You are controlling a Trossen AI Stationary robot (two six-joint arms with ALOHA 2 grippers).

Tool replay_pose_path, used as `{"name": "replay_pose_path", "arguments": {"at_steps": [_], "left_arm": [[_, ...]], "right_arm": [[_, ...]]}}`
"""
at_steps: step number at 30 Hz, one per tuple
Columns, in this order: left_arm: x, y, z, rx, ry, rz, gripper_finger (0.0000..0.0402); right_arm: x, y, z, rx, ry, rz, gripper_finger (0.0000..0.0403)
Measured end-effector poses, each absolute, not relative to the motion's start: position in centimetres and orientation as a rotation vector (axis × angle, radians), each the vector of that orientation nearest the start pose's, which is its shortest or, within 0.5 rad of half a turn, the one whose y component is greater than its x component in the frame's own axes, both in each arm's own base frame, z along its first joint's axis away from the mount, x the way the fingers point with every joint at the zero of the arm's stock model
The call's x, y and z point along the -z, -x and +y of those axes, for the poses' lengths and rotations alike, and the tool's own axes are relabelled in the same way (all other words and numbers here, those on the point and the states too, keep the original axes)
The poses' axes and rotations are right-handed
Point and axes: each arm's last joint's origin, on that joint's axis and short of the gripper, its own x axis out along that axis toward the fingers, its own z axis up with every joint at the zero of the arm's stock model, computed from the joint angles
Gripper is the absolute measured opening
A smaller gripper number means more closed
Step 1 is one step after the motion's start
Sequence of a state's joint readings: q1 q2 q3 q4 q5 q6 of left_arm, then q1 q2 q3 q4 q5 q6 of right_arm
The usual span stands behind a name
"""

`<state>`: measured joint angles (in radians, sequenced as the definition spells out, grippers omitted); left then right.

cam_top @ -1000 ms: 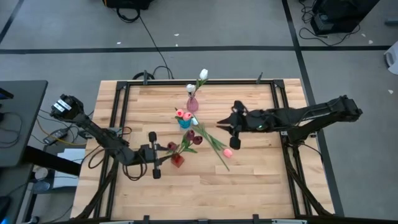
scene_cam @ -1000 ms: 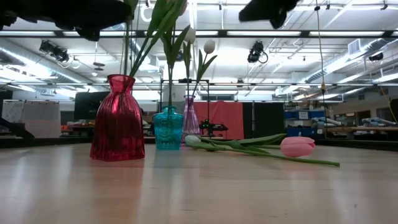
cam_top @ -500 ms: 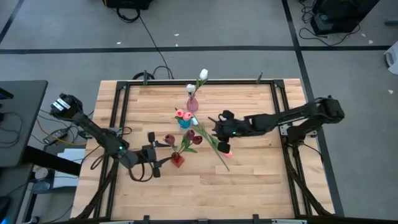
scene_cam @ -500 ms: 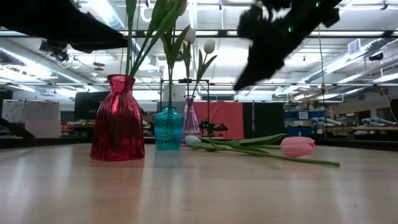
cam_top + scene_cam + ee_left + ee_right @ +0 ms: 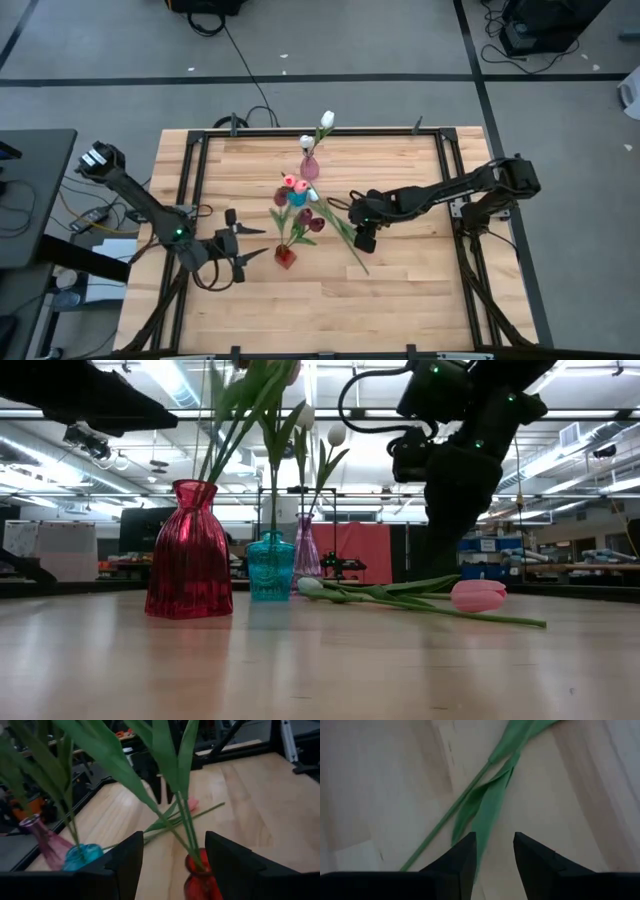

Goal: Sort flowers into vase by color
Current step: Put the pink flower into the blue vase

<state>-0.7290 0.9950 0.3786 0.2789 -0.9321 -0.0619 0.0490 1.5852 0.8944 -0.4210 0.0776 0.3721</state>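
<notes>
A red vase holds dark red tulips. A teal vase holds pink tulips. A small pink vase holds white tulips. A pink tulip and a white tulip lie flat on the table with crossed stems. My right gripper is open, low over the lying pink tulip; its fingers stand on either side of a green leaf. My left gripper is open and empty, left of the red vase.
The three vases stand in a row from the table's middle toward its far edge. Black frame rails run along the table's left, right and far sides. Bare wood lies toward the near edge.
My right gripper has come down and toward the table's left, onto the lying tulips, and now covers the pink head in the high view. My left gripper has drawn back toward the left edge from the red vase. One dark red tulip has swung toward the far side.
</notes>
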Motion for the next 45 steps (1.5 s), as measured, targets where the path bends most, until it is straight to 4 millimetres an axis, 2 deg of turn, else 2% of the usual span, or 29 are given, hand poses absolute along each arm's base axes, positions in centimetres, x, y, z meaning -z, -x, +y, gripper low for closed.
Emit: {"name": "replay_pose_path", "arguments": {"at_steps": [8,18,23,28,33,37,42,45], "left_arm": [[-21.1,-14.8,-10.8,-0.203,-0.167,0.206,0.0217],[-22.0,-13.6,-10.8,-0.204,-0.146,0.169,0.0217],[-21.9,-13.6,-10.8,-0.207,-0.093,0.165,0.0217],[-22.3,-13.8,-11.1,-0.172,0.004,0.134,0.0217],[-23.0,-14.2,-11.4,-0.213,-0.016,0.134,0.0217],[-24.3,-14.7,-11.8,-0.257,-0.077,0.156,0.0217],[-27.2,-15.4,-12.6,-0.265,-0.016,0.142,0.0217],[-28.4,-16.3,-13.6,-0.267,-0.063,0.174,0.0217]], "right_arm": [[-14.6,-30.0,2.8,0.198,-0.264,1.183,0.0142],[-13.6,-30.9,3.2,0.195,-0.250,1.211,0.0138],[-13.0,-31.0,3.0,0.205,-0.244,1.231,0.0121],[-12.8,-31.1,2.8,0.214,-0.243,1.236,0.0085],[-13.6,-30.4,2.3,0.258,-0.221,1.246,0.0038],[-15.3,-29.5,1.4,0.297,-0.196,1.241,0.0009],[-18.1,-27.6,0.7,0.352,-0.173,1.232,0.0013],[-20.1,-26.2,0.6,0.374,-0.172,1.206,0.0014]]}}
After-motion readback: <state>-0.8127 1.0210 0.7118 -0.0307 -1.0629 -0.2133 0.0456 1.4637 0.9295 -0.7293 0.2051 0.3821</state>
